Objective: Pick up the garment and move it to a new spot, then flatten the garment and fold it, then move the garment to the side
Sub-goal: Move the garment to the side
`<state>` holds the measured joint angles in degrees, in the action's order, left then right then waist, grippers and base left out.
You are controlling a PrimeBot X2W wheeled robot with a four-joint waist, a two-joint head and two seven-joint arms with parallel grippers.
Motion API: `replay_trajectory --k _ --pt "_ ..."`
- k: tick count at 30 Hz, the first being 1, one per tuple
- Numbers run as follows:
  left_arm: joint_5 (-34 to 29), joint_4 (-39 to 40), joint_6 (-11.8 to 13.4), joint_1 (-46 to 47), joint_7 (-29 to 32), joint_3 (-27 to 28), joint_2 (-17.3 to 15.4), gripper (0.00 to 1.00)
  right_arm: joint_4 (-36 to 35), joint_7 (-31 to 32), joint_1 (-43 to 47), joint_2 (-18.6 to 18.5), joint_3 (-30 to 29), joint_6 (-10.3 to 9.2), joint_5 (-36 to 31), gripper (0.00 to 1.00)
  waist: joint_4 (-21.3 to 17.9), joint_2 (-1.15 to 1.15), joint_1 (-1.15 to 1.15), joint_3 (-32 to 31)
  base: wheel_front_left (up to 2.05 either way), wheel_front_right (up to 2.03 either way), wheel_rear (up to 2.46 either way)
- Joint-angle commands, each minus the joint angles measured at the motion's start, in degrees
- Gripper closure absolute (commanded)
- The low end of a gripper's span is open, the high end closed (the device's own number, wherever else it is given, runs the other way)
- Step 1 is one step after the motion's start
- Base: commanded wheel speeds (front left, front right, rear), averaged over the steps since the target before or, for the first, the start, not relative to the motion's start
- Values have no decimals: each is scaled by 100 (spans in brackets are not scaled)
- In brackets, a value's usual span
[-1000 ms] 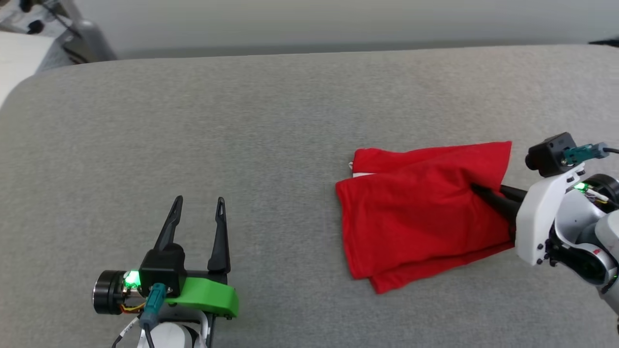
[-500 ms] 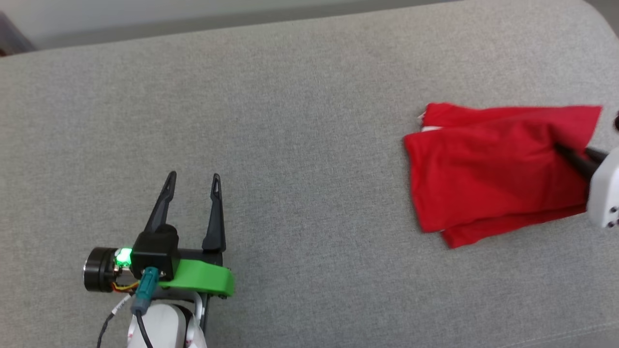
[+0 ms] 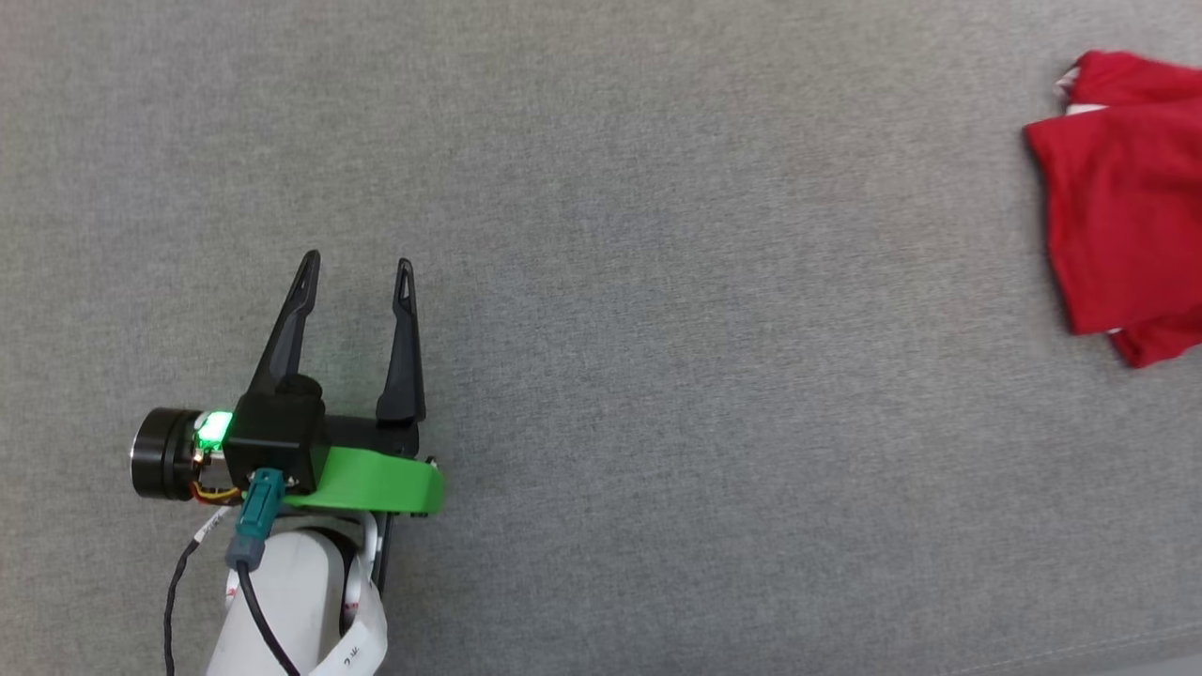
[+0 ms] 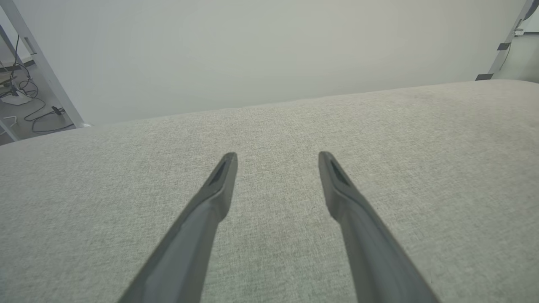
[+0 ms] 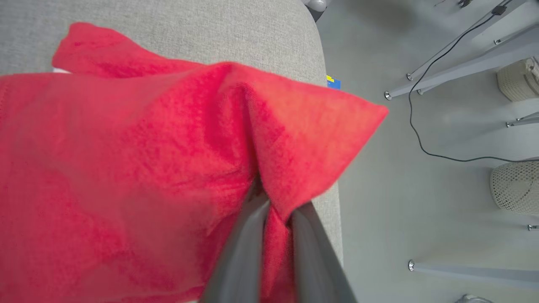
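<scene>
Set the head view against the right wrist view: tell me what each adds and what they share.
Head view: the left gripper, open, above a wide stretch of grey cushion.
Right wrist view: the right gripper shut on a pinched fold of the garment, plus the floor, a black cable and a woven basket past the cushion's edge.
Shared: the red garment lying on the cushion.
</scene>
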<state>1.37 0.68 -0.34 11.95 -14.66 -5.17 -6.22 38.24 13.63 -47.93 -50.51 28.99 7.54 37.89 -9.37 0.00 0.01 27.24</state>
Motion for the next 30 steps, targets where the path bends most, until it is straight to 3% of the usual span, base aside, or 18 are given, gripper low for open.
replay_trajectory --k 1,7,15,16,17,24,30 --pt "-62 38 -13 121 -34 -1 -43 0 131 -62 -145 -53 -26 -5 -132 100 162 0 -1 231 0 0 0" --pt "-58 83 2 174 -34 -10 -56 0 867 -295 -472 -9 -313 -5 -538 100 246 0 -1 326 0 0 0" --pt "-50 84 36 136 -34 19 -101 0 1538 -600 -635 325 -589 -5 -856 100 261 0 -1 267 0 0 0" --pt "-50 71 42 123 -34 16 -100 0 1605 -643 -644 365 -614 -5 -890 73 262 0 -1 230 0 0 0" --pt "-50 58 48 110 -34 8 -96 0 1669 -723 -655 381 -641 -5 -954 0 267 0 -1 187 0 0 0" --pt "15 -34 94 -42 -34 -23 -22 0 1919 -1610 -613 449 -1017 -5 -1275 0 359 0 -1 -272 0 0 0" --pt "62 -107 146 -336 -34 -3 25 0 1535 -2624 -292 785 -1393 -5 -1476 0 423 0 -1 -760 0 0 0"
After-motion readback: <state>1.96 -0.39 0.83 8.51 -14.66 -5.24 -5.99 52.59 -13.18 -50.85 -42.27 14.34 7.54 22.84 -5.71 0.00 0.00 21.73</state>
